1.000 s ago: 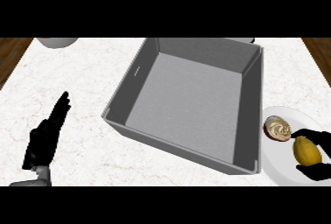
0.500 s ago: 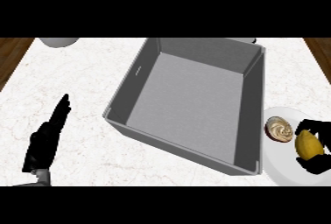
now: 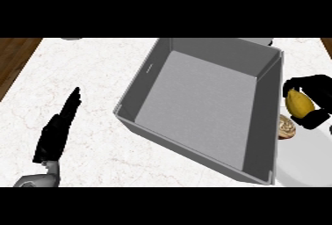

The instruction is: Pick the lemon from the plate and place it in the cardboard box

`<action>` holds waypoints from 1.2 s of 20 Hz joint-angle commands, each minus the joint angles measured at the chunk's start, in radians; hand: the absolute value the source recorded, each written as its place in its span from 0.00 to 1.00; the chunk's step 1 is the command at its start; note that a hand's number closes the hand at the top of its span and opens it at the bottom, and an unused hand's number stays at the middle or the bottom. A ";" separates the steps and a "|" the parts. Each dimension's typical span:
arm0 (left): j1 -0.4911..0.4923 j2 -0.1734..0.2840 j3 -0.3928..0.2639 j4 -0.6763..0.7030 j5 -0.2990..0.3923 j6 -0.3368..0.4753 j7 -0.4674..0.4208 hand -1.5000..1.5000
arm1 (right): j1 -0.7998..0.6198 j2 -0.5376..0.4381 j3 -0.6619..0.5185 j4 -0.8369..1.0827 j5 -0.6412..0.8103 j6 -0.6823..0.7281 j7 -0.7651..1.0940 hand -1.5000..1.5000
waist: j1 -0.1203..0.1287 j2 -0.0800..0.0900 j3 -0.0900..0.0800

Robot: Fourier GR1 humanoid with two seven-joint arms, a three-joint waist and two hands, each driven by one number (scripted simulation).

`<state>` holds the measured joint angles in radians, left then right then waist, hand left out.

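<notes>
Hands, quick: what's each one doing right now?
Left hand: open, fingers straight, resting over the counter, holding nothing.
Right hand: shut on the lemon, beside the box.

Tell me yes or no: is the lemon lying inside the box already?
No. The lemon is held in the right hand, outside the right wall of the box, whose floor holds nothing.

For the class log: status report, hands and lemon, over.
Right hand shut on lemon, lifted beside the box. Left hand open, resting at left. Box wall between lemon and box floor.
</notes>
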<state>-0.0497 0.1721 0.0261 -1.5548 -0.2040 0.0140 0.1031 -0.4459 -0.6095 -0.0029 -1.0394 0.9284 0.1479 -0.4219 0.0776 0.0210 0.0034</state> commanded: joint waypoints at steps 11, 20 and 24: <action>0.050 0.001 0.034 0.010 -0.001 0.021 -0.032 0.50 | -0.365 0.036 -0.172 0.300 -0.285 0.199 -0.446 1.00 | -0.053 -0.018 -0.002; 0.078 -0.006 0.037 0.012 -0.002 0.017 -0.041 0.50 | -0.463 0.164 -0.125 0.174 -0.380 0.348 -0.292 1.00 | -0.074 -0.025 -0.004; 0.080 -0.003 0.039 -0.034 0.015 -0.005 -0.006 0.50 | -0.557 0.239 -0.114 0.169 -0.390 0.323 -0.134 1.00 | -0.064 -0.022 -0.004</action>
<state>0.0076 0.1786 0.0702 -1.5567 -0.1979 0.0177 0.0897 -0.9444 -0.4411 -0.1314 -0.8604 0.5512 0.4490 -0.6310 0.0084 -0.0021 -0.0003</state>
